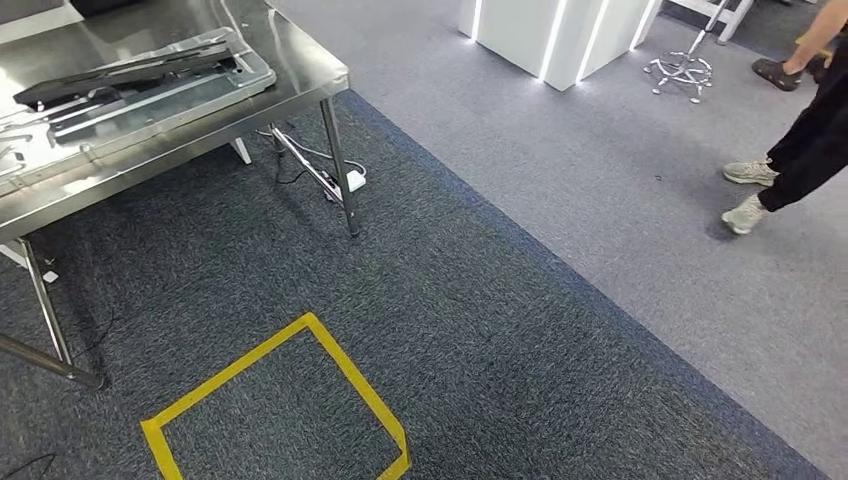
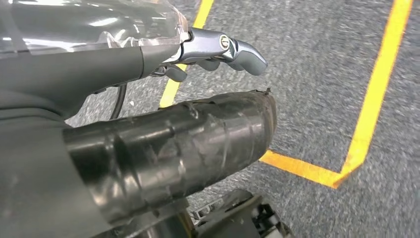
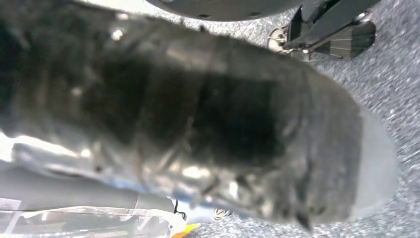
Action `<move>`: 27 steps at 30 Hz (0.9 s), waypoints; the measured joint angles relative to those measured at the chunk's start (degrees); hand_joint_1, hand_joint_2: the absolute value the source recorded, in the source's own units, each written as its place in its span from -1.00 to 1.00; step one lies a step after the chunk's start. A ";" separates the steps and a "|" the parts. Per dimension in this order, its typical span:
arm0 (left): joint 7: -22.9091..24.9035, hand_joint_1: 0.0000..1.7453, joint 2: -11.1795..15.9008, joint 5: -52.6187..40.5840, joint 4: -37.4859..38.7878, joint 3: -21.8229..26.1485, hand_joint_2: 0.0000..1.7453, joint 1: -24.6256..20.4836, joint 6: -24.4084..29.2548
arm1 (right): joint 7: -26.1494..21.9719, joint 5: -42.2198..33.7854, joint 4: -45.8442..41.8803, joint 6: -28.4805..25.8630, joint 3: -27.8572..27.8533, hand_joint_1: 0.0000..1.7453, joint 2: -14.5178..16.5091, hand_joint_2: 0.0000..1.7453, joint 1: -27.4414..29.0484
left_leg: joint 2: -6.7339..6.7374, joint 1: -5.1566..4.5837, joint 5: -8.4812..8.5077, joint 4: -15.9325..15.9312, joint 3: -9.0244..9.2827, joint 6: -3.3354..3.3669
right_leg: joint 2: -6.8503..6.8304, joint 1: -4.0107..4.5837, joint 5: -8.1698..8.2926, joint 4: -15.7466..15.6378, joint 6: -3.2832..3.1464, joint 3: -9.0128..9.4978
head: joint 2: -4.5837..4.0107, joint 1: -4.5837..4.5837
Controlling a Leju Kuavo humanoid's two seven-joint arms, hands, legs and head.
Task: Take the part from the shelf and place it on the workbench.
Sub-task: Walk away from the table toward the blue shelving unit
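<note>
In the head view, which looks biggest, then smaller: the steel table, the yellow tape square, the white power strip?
1. Steel table, cut off by the frame.
2. Yellow tape square, also cut off and nearer the camera.
3. White power strip, clearly smallest.

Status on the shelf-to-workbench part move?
Done: a long black part already lies on the steel workbench. In hand: nothing visibly carried; the left hand hangs over the yellow floor tape, and the right hand is too blurred to judge. Left: none evident.

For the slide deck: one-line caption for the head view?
Steel workbench holding a black part, yellow floor square, person walking.
</note>
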 joint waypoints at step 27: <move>-0.17 -1.00 0.03 -0.11 -0.01 0.33 -1.00 0.05 -0.16 | 1.26 2.77 0.41 1.74 1.77 -1.00 0.11 -1.00 -0.17 | -2.61 0.05 0.67 0.04 -0.43 0.55 | 2.36 0.28 -4.76 9.50 0.04 -5.44 | 0.00 0.09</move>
